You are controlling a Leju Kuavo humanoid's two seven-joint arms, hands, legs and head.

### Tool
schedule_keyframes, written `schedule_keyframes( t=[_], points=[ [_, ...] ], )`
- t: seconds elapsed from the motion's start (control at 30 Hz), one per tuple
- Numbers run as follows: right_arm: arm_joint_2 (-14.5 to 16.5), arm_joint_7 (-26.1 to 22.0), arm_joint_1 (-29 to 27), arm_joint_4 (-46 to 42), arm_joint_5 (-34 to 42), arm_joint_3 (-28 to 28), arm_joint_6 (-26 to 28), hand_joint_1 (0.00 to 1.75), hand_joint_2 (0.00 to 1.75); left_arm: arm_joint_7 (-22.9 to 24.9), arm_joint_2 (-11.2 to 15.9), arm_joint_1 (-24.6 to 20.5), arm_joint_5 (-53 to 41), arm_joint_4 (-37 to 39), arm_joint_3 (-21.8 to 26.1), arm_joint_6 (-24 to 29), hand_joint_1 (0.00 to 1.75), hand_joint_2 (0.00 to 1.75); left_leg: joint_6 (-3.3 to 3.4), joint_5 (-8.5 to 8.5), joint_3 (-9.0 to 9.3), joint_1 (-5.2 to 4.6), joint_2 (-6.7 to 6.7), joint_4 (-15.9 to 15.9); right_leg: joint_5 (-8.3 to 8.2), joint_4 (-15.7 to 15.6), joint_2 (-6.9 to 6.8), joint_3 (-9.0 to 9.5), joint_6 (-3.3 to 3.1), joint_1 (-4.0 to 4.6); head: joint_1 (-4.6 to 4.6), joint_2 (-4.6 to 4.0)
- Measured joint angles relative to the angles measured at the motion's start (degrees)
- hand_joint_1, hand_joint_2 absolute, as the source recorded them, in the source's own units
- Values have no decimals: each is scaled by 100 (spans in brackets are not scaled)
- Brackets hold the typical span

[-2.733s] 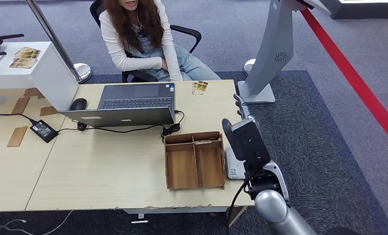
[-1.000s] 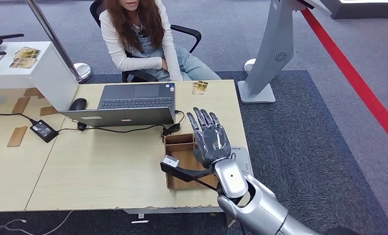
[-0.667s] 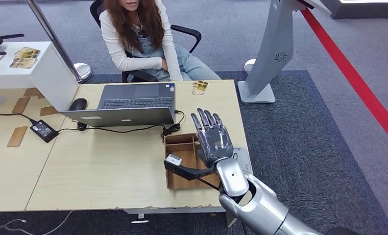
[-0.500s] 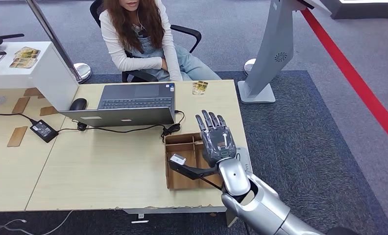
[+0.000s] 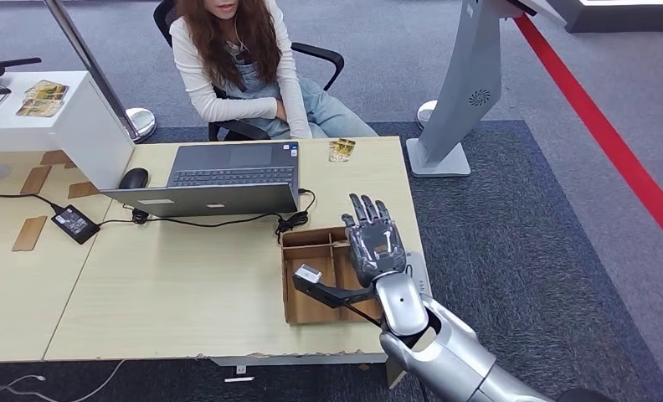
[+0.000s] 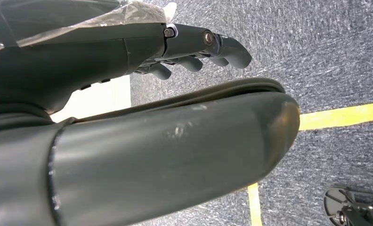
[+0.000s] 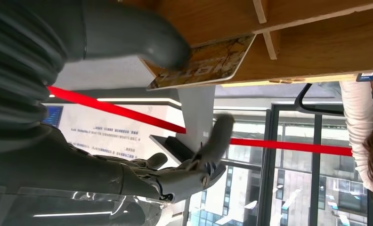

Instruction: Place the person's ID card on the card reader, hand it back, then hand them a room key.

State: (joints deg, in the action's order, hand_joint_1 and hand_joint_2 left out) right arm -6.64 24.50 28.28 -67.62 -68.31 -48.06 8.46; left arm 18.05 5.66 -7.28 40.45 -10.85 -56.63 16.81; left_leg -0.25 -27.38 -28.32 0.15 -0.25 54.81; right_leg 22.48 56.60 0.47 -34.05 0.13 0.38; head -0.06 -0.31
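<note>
From the head: holding the right hand [image 5: 374,243] above a wooden tray [image 5: 310,308] at the near right of the table [image 5: 186,276], fingers spread and straight, thumb out to the side over the tray, gripping nothing. Behind the tray, an open laptop [image 5: 228,176] with a mouse [image 5: 133,177] beside it, and a small pair of cards [image 5: 341,150] lying at the far edge, just in front of a seated person [image 5: 244,75].

From the left wrist: hanging the left hand [image 6: 128,52] over grey carpet [image 6: 326,52] crossed by a yellow line, fingers [image 6: 222,44] loosely bent and apart from the thumb, nothing in them.

From the right wrist: looking past the thumb at a gold-patterned key card [image 7: 203,59] sitting in the tray against a divider. Thumb tip overlapping the card's corner; cannot tell whether touching. Remaining fingers [image 7: 215,141] well apart from the card and released.
</note>
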Motion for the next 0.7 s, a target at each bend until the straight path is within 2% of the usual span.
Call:
schedule_keyframes(
  t=[0.7],
  points=[
    [7, 2, -2, 15, -4, 36, 71, 136, 175, 34, 0, 1, 50, -1, 0, 0, 0, 0, 0, 0, 0, 0, 0, 0, 0, 0, 0, 0, 0, 0, -1, 0]
  ],
)
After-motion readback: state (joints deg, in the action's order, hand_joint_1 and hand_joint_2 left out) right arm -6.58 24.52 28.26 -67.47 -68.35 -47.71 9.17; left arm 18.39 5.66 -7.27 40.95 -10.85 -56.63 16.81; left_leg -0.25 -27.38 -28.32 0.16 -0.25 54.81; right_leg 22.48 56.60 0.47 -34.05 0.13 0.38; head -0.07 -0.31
